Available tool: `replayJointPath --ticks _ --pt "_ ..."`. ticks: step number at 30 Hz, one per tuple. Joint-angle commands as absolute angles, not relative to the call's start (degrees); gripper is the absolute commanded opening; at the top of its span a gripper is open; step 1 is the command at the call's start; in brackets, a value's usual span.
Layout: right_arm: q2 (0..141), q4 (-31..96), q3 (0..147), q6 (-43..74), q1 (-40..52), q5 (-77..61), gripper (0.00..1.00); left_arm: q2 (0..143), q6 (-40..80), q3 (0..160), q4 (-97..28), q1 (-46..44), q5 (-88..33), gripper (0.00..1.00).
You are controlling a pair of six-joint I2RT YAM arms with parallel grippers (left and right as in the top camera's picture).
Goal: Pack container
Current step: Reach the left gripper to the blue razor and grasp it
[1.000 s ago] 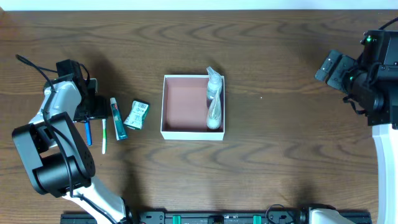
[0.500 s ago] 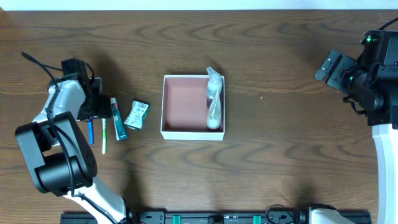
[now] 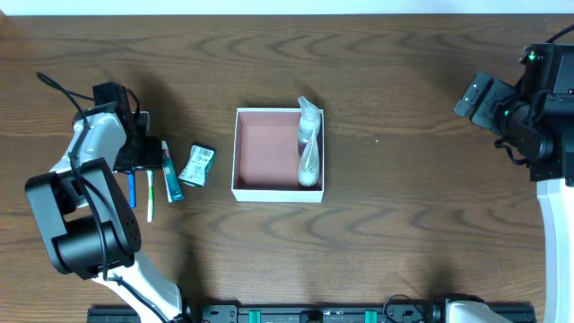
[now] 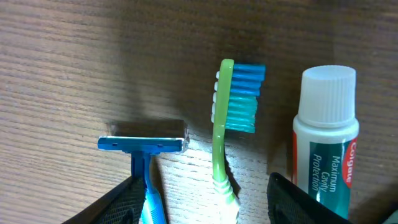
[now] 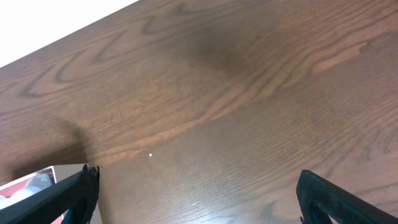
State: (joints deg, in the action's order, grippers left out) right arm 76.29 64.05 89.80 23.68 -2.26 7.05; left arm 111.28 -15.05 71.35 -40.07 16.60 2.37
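Counter (image 3: 404,224): dark wood, carrying everything.
Container (image 3: 265,148): mid-counter; a shallow square box with thin white walls and a pink-brown floor. Two clear-wrapped items lie along its right wall.
Right hand (image 5: 199,202): fingers spread wide, empty, above bare counter at the far right.
Left hand (image 3: 136,163): fingers apart, low over the razor (image 4: 143,146) and toothbrush (image 4: 224,124), with the toothpaste (image 4: 323,137) just beside.
Change: left hand has edged slightly toward the toothpaste; container and wrapped items unmoved.

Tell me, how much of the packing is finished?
Done: two clear-wrapped items lie in the container. In hand: nothing yet; the left jaws stand open over the razor and toothbrush. Still to pack: those two, the toothpaste and a green packet, all on the table.
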Motion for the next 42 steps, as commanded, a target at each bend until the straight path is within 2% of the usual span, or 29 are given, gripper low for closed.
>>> replayJointPath --ticks 1,9,19,31,42 --pt "76.40 64.10 89.82 23.73 -2.61 7.07 0.99 117.21 -14.87 68.49 -39.94 16.69 -0.27 0.64" --pt "76.40 64.10 89.82 23.73 -2.61 7.07 0.99 114.96 -12.75 70.43 -42.19 16.69 -0.43 0.64" --pt "76.40 64.10 89.82 23.73 -2.61 7.07 0.99 103.18 -11.31 70.85 -44.27 17.72 2.02 0.65" --pt "76.40 64.10 89.82 23.73 -2.61 7.07 0.99 104.90 -14.13 68.66 -44.51 24.29 1.93 0.65" --pt "76.40 64.10 89.82 23.73 -2.61 7.07 0.99 113.10 -14.11 68.47 -44.51 24.40 -0.01 0.65"
